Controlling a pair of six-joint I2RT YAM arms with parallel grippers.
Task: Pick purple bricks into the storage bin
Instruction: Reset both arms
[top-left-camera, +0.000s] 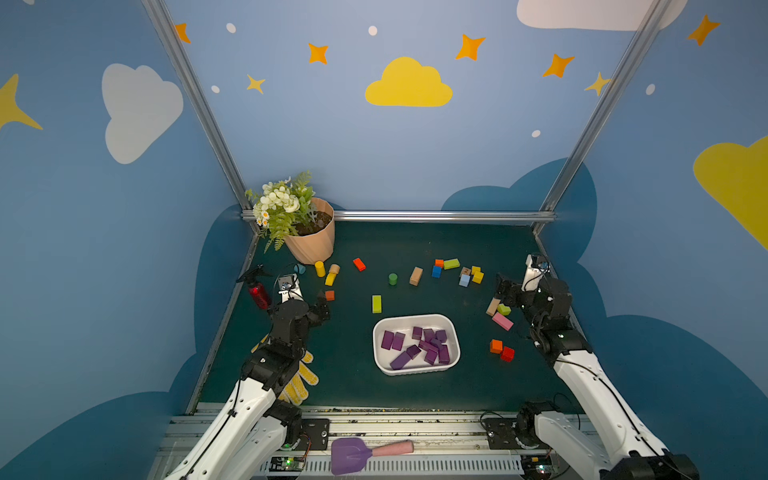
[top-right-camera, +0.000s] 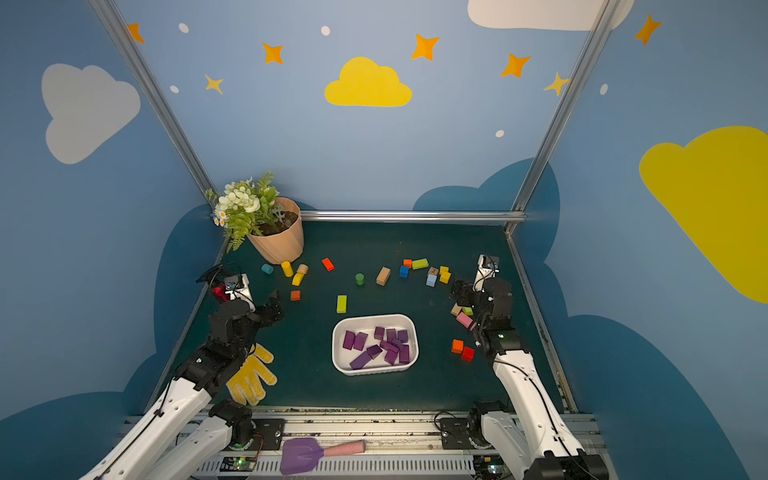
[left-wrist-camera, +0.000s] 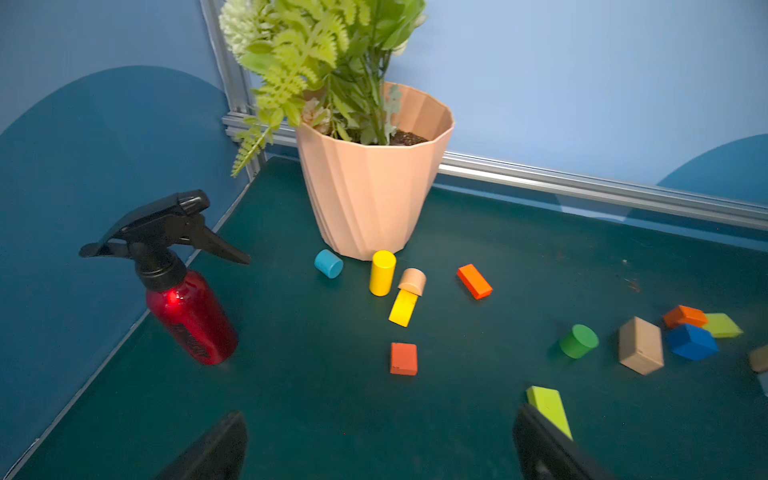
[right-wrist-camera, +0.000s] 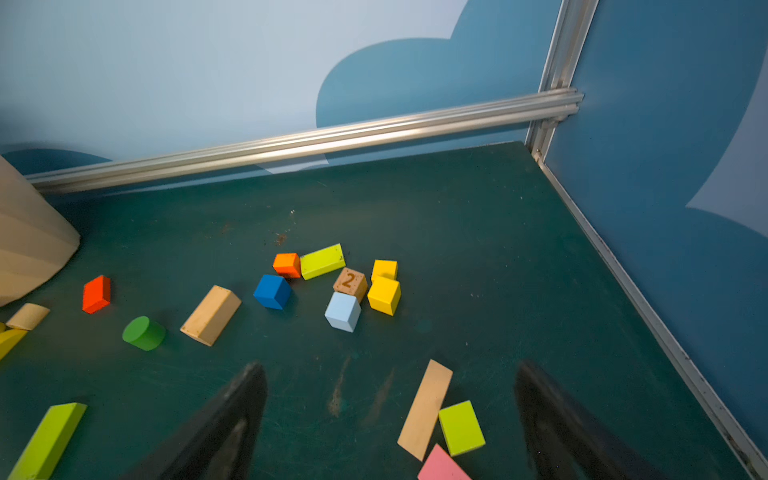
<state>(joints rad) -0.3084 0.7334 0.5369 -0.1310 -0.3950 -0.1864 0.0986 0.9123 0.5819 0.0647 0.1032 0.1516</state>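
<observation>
Welp | purple bricks (top-left-camera: 432, 345) all inside the storage bin (top-left-camera: 409, 319) | probably light, stiff, grippy: pinch across flat sides | left end effector (left-wrist-camera: 380, 444) and right end effector (right-wrist-camera: 390, 399) gaping, empty, flanking the bin

1. Only thing you can actually read: a dark brown "2" on the upward face of a small tan cube (right-wrist-camera: 350, 281), clear in the right wrist view.
2. In both top views that mark is just a tiny dark smudge, way too small to read.
3. Red spray bottle (left-wrist-camera: 189, 320) has dark print low on its side in the left wrist view, but it's too blurry to make out.
</observation>
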